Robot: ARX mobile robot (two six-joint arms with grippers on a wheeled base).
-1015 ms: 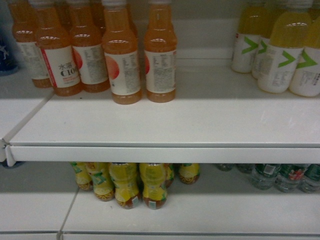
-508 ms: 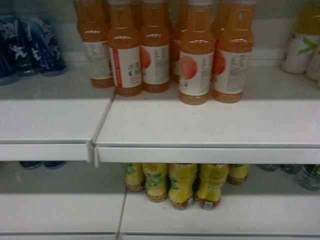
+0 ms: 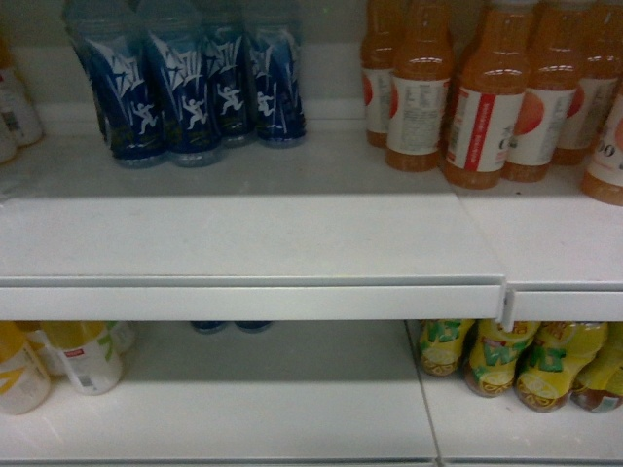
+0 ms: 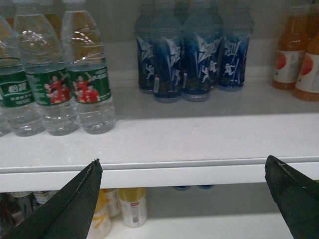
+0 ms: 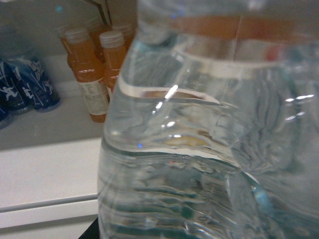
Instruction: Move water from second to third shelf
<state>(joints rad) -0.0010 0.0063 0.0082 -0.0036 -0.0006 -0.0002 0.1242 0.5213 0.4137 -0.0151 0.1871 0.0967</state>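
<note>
A clear ribbed bottle of water (image 5: 199,149) fills the right wrist view, very close to the camera. My right gripper (image 5: 199,224) is shut on it; only a dark sliver of one finger (image 5: 88,231) shows at the bottom left. In the left wrist view, more water bottles (image 4: 89,79) with green labels and people in red stand at the left of the upper shelf (image 4: 199,139). My left gripper (image 4: 183,160) is open and empty in front of that shelf's edge. Neither gripper shows in the head view.
Blue sports-drink bottles (image 3: 195,88) and orange juice bottles (image 3: 477,97) stand at the back of the upper shelf (image 3: 243,243). Below are white-and-yellow bottles (image 3: 83,355) at the left and yellow tea bottles (image 3: 516,360) at the right. A seam (image 3: 503,297) joins two shelf boards.
The head view has swung left along the shelves. The orange bottles slid from centre to the right, the blue bottles came into view, and the yellow tea bottles moved to the lower right.
</note>
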